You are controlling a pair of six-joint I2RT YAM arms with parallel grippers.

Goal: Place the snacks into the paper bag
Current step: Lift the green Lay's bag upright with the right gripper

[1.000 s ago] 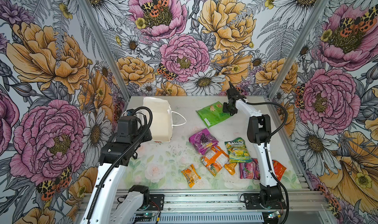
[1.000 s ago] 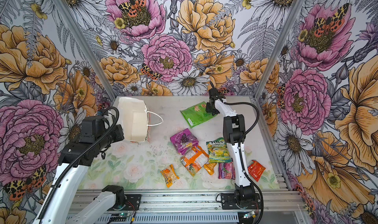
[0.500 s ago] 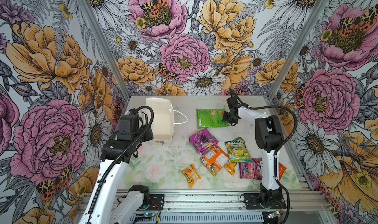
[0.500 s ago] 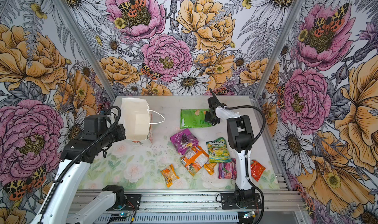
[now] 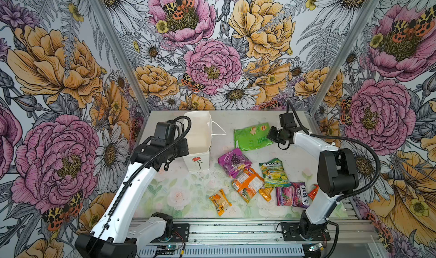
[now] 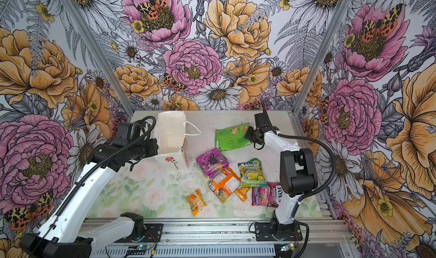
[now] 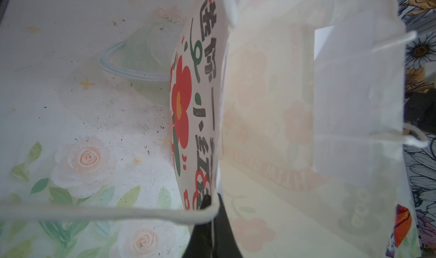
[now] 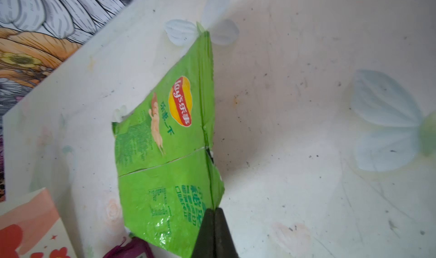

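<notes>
The white paper bag stands upright and open at the back left, red flower facing front. My left gripper is shut on the bag's left wall at the rim, just beside a cord handle. The green chips bag is at the back middle, and my right gripper is shut on its right edge. The other snacks lie loose in front: a purple pouch, a green Fox's bag, an orange pack and a purple Fox's bag.
A small orange sachet lies alone near the front. Another orange sachet and a red one sit by the right arm's base column. Flowered walls close in the back and both sides. A metal rail runs along the front.
My right gripper closed on the green chips bag's edge and drew it nearer and slightly right, turning it a little. My left arm carried the paper bag a little to the right.
</notes>
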